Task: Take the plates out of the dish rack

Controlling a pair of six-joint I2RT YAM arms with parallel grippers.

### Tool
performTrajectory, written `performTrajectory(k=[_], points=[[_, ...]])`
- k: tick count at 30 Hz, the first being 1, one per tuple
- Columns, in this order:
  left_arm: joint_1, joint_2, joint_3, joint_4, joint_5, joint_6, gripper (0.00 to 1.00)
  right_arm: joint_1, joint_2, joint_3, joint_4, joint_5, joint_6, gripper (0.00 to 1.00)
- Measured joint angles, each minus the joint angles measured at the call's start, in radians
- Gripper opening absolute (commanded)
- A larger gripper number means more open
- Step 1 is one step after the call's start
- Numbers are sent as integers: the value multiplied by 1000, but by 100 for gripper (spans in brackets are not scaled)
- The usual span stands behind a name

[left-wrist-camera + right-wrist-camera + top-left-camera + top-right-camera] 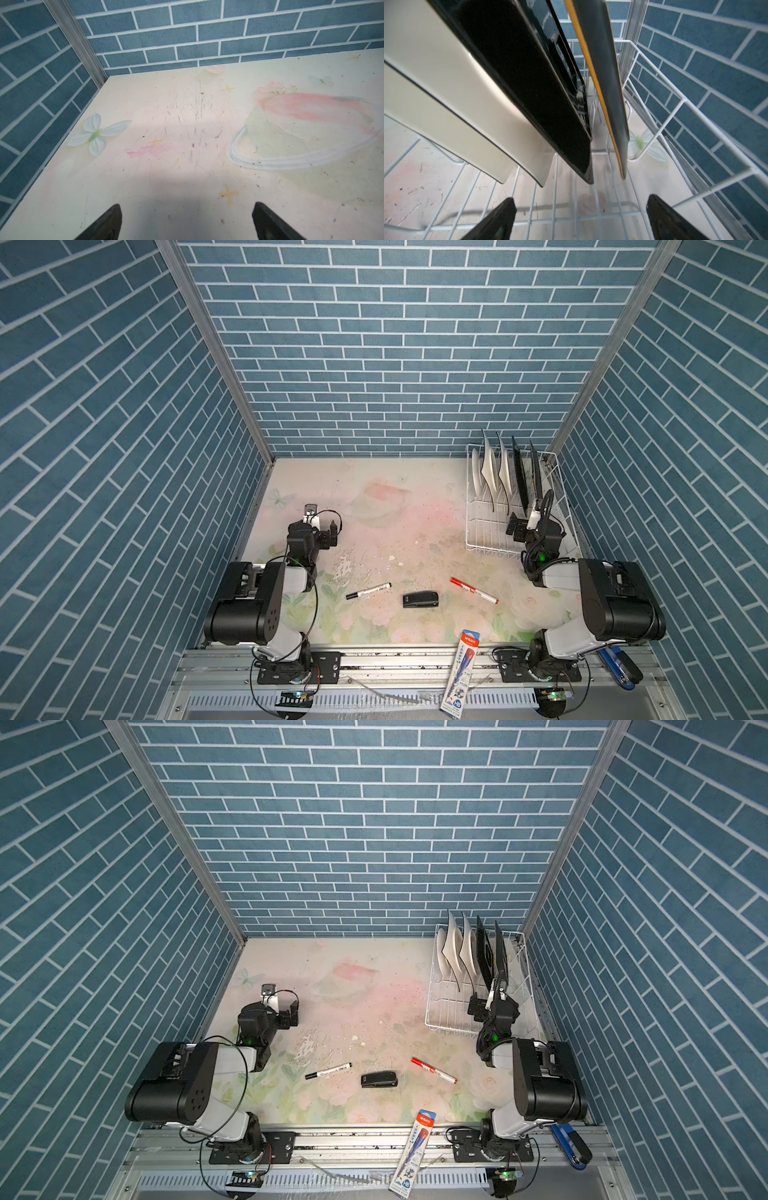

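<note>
The white wire dish rack (486, 549) (449, 1028) stands at the table's back right. Several plates stand upright in it: white ones (489, 472) (446, 87) on the left, then a glossy black plate (519, 477) (529, 93) and a matte black plate (537, 472) (609, 83) with an orange edge. My right gripper (525, 516) (581, 199) hangs open over the rack's near end, just short of the black plates' lower corners, with nothing between its fingers. My left gripper (321, 517) (187, 207) is open and empty over bare table at the left.
A black marker (368, 591), a black stapler (420, 599) and a red marker (473, 591) lie on the front half of the table. A pencil pack (461, 670) rests on the front rail. The tiled right wall stands close beside the rack.
</note>
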Motion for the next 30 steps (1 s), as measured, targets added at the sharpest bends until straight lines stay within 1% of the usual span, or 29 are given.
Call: performTrajectory(k=[30], points=[[1, 0, 1, 0, 0, 0, 100, -1, 0, 0, 0, -11, 0, 99]])
